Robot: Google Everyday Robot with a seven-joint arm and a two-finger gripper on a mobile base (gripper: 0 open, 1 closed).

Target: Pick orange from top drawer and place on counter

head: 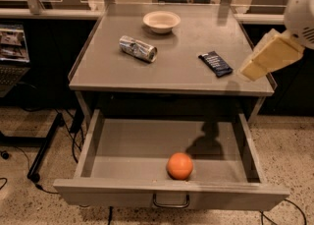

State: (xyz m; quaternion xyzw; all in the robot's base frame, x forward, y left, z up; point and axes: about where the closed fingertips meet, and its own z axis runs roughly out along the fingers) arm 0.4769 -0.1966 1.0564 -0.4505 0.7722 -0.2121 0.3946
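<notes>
Here the gripper [265, 57] hangs at the counter [186, 69]'s right edge, grip unreadable; down-left of it, the orange [180, 165] sits in the top drawer [122, 153].

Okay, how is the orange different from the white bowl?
The orange is bright orange and ball-shaped; the bowl is white and hollow. The orange lies in the open top drawer, near its front; the bowl stands on the counter, near its far edge. The orange looks smaller than the bowl. Both are round, and the tool, at the counter's right edge, touches neither.
</notes>
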